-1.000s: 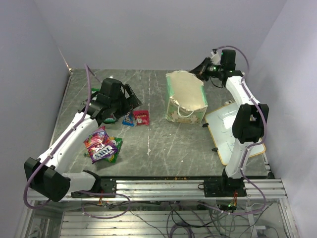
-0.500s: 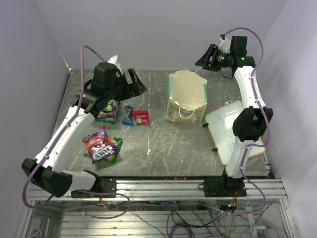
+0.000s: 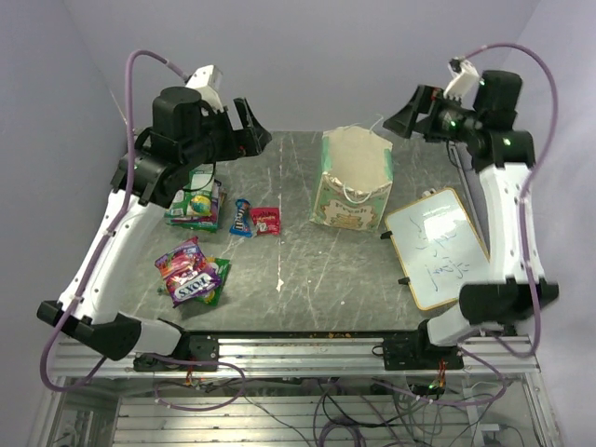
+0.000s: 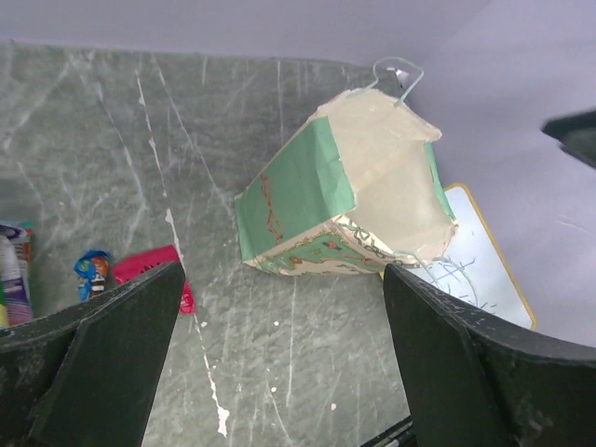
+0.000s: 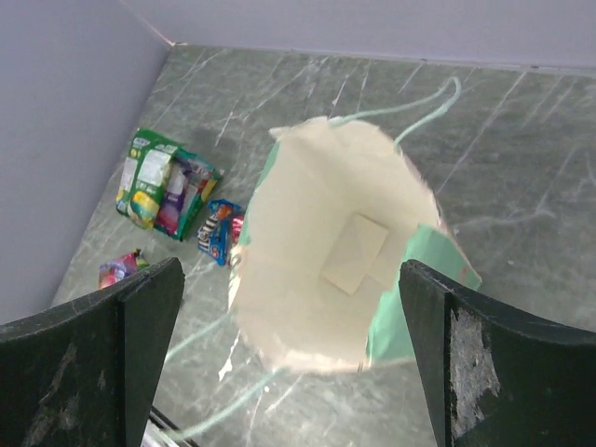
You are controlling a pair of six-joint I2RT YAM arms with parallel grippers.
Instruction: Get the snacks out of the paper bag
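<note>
The paper bag (image 3: pixel 352 186) stands mid-table with its mouth open upward; beige front, mint green sides (image 4: pixel 296 191). From above, the inside of the bag (image 5: pixel 326 251) shows only pale paper. The snacks lie left of it: green bags (image 3: pixel 194 200), a blue bar (image 3: pixel 242 219), a red packet (image 3: pixel 266 220) and purple-pink candy bags (image 3: pixel 191 272). My left gripper (image 3: pixel 250 130) hangs open high above the table, left of the bag, holding nothing. My right gripper (image 3: pixel 410 114) is open above and right of the bag's mouth, apart from it. Both wrist views show wide empty jaws (image 4: pixel 281 272) (image 5: pixel 291 270).
A wood-framed whiteboard (image 3: pixel 438 247) lies right of the bag, close to its base. Grey walls close in the table at the back and both sides. The metal rail with the arm bases (image 3: pixel 307 352) runs along the near edge.
The right gripper opened and rose up and to the right, away from the bag's rim. The left arm lifted up and back, uncovering the green bags.
</note>
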